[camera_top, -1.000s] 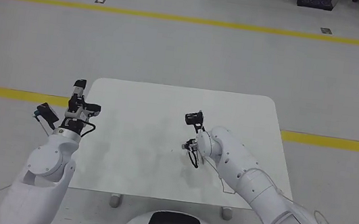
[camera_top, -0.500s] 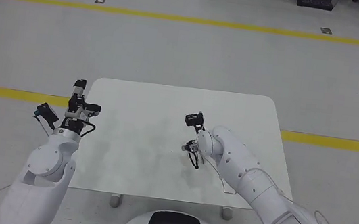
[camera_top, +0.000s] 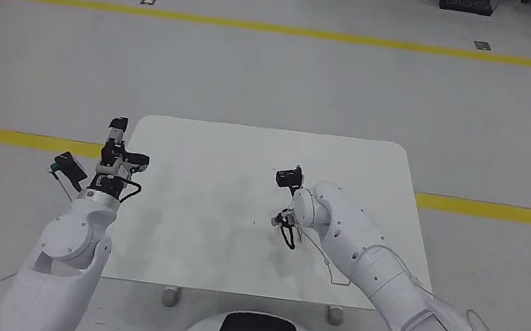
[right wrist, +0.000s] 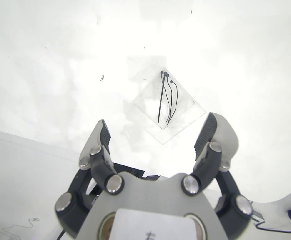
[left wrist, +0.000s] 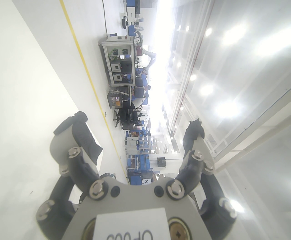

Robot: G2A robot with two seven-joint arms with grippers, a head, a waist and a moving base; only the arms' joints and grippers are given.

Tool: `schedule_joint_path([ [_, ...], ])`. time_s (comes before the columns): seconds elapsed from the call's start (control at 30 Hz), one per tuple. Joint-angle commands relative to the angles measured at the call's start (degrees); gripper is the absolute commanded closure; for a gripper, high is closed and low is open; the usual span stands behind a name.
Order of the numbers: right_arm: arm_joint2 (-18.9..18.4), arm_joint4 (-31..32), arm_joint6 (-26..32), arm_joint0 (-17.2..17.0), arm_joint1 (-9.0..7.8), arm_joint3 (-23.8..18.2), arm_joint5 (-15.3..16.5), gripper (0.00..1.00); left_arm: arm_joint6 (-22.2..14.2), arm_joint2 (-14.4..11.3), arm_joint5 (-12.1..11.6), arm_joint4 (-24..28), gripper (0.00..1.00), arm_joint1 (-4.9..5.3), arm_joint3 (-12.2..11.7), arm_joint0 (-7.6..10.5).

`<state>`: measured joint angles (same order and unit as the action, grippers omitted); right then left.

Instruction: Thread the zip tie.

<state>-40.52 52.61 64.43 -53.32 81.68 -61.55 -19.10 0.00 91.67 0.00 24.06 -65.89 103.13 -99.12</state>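
Right gripper [right wrist: 156,123], jaws wide, is hovering above bunched zip ties [right wrist: 167,97] in clear tray [right wrist: 145,100], risking grabbing several.

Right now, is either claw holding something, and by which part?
Nothing is held. The left gripper and right gripper are both open and empty; the zip ties lie loose on a clear tray.

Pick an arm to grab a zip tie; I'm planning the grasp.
Probably right: the open right gripper faces the zip ties on the clear tray; the left gripper points into the room.
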Motion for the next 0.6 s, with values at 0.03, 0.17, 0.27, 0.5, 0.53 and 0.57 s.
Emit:
schedule_joint_path([
  [0.03, 0.0, 0.0, 0.0, 0.0, 0.00, 0.0, 0.0, 0.00, 0.0, 0.0, 0.0, 0.0, 0.00, 0.00, 0.0, 0.00],
  [0.17, -0.1, 0.1, -2.2, -1.0, 0.03, -0.5, 0.4, 0.00, 0.0, 0.0, 0.0, 0.0, 0.00, 0.00, 0.0, 0.00],
  [0.27, -0.2, 0.2, -2.2, -1.3, 0.15, -0.5, 0.1, 0.00, 0.0, 0.0, 0.0, 0.0, 0.00, 0.00, 0.0, 0.00],
  [0.5, -0.4, 0.4, -2.7, -1.5, 0.26, -0.9, 0.2, 0.00, 0.0, 0.0, 0.0, 0.0, 0.00, 0.00, 0.0, 0.00],
  [0.53, -0.4, 0.4, -2.7, -1.5, 0.26, -0.9, 0.2, 0.00, 0.0, 0.0, 0.0, 0.0, 0.00, 0.00, 0.0, 0.00],
  [0.57, -0.4, 0.4, -2.7, -1.5, 0.26, -0.9, 0.2, 0.00, 0.0, 0.0, 0.0, 0.0, 0.00, 0.00, 0.0, 0.00],
])
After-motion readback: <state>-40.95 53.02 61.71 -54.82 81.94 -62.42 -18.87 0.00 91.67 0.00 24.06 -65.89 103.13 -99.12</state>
